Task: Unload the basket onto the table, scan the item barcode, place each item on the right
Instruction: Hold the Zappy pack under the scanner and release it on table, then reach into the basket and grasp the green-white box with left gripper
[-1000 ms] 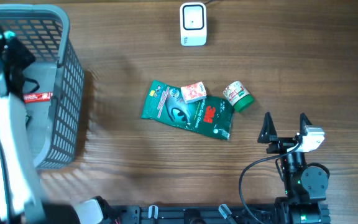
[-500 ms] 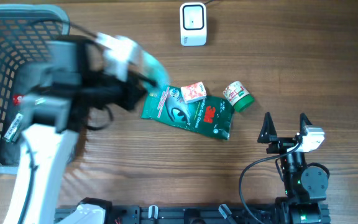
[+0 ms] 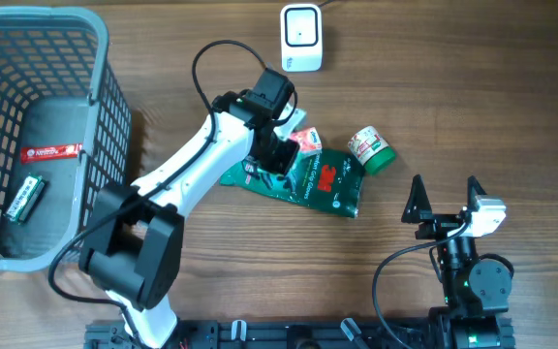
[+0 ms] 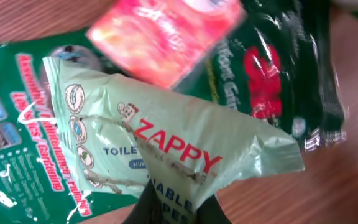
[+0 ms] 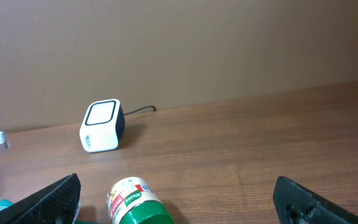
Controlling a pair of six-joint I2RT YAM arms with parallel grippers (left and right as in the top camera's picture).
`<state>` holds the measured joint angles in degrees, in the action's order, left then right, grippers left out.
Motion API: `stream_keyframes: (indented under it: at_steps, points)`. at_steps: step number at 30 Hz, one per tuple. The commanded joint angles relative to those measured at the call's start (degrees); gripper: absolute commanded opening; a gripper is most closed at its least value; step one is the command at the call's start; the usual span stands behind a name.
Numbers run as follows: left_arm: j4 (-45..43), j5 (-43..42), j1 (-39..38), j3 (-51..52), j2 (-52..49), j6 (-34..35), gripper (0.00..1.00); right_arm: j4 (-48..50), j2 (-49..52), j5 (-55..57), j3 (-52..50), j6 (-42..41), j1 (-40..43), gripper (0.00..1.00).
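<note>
My left gripper (image 4: 174, 200) is shut on the lower edge of a pale green ZAPPY wipes packet (image 4: 166, 146). In the overhead view this gripper (image 3: 279, 153) hangs over the middle of the table, and the arm hides most of the packet it holds. Below it lie a dark green 3M packet (image 3: 323, 184) (image 4: 272, 68) and a small pink-red box (image 3: 306, 142) (image 4: 166, 34). The white barcode scanner (image 3: 300, 37) (image 5: 101, 126) stands at the table's far edge. My right gripper (image 3: 446, 199) (image 5: 179, 205) rests open near the front right, with nothing between its fingers.
A jar with a green lid (image 3: 371, 150) (image 5: 135, 202) lies on its side right of the dark green packet. A grey mesh basket (image 3: 114, 126) stands at the left with a red tube (image 3: 51, 150) and a small dark bar (image 3: 25, 197) inside.
My left arm has swung from the basket rightward to above the middle items, carrying the wipes packet. The right arm has not moved.
</note>
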<state>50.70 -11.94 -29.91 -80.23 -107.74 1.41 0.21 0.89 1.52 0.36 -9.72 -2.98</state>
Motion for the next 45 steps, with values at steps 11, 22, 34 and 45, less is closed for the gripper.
stream_keyframes:
  at_steps: [11, 22, 34, 45]
  points:
    - [-0.72, 16.70, 1.95, -5.66, 21.81, 9.33, 1.00, 0.22, -0.31, -0.50, -0.07, 0.70, -0.33, 1.00]
    - [-1.95, 37.62, 42.18, -5.66, 31.56, 51.93, 1.00, 0.22, -0.31, -0.50, -0.07, 0.72, -0.33, 1.00]
    - [7.26, 36.92, 59.06, -5.60, 9.94, 86.25, 1.00, 0.24, -0.28, -0.50, -0.07, 0.72, -0.33, 1.00]
    - [11.39, 37.75, 64.24, -5.49, -5.07, 87.49, 1.00, 0.22, -0.31, -0.50, -0.07, 0.72, -0.33, 1.00]
